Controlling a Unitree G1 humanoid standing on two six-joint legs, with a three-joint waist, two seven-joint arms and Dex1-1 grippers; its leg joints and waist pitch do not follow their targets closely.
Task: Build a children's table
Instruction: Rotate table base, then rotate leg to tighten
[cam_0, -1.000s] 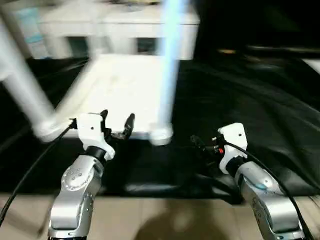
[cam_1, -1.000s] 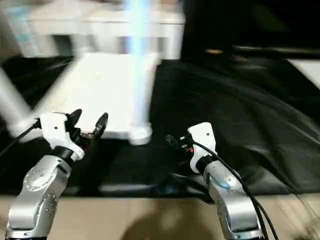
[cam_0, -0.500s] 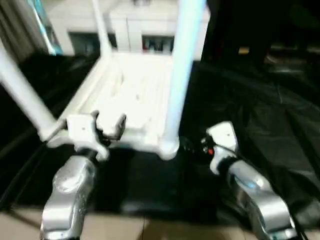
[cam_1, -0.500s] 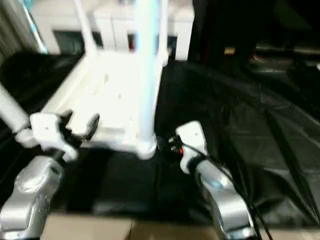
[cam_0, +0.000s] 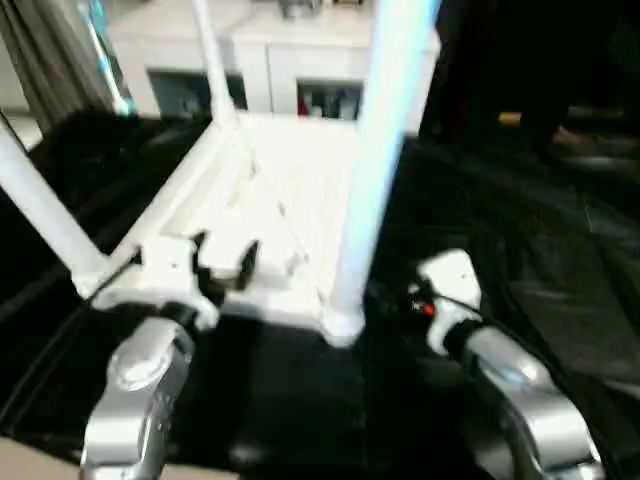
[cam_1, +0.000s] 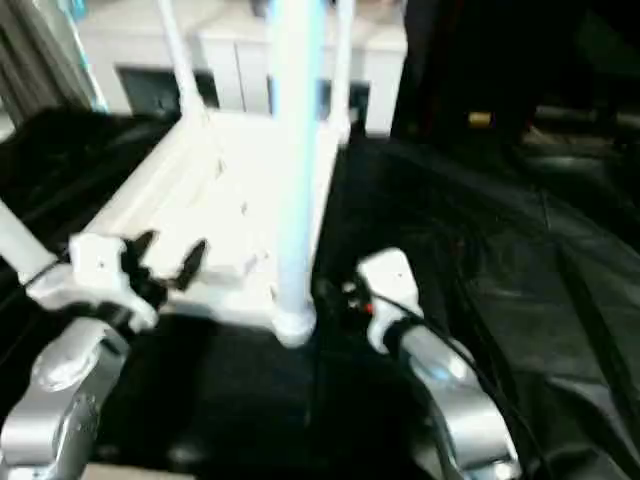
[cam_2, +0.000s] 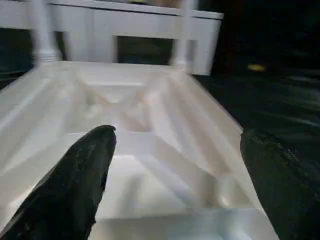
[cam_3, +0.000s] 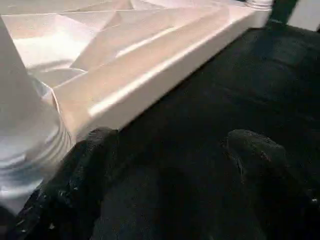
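Observation:
The children's table lies upside down on black cloth, its white ribbed underside (cam_0: 270, 200) facing up and several white legs standing in the corner sockets. The near right leg (cam_0: 375, 150) rises straight up, and the near left leg (cam_0: 45, 210) leans to the left. My left gripper (cam_0: 225, 255) is open just over the top's near edge, with the ribbed underside (cam_2: 150, 125) showing between its fingers (cam_2: 85, 170). My right gripper (cam_0: 385, 295) is open and low over the cloth, right beside the near right leg's base (cam_3: 25, 125), holding nothing.
Black cloth (cam_0: 540, 250) with folds spreads to the right of the table. A white cabinet (cam_0: 290, 70) stands behind it, and a grey curtain (cam_0: 50, 60) hangs at the far left. A strip of tiled floor shows at the near edge.
The camera has moved in and tilted, so the whole scene has shifted. My right gripper now sits closer to the near right leg's base. Both grippers stay open.

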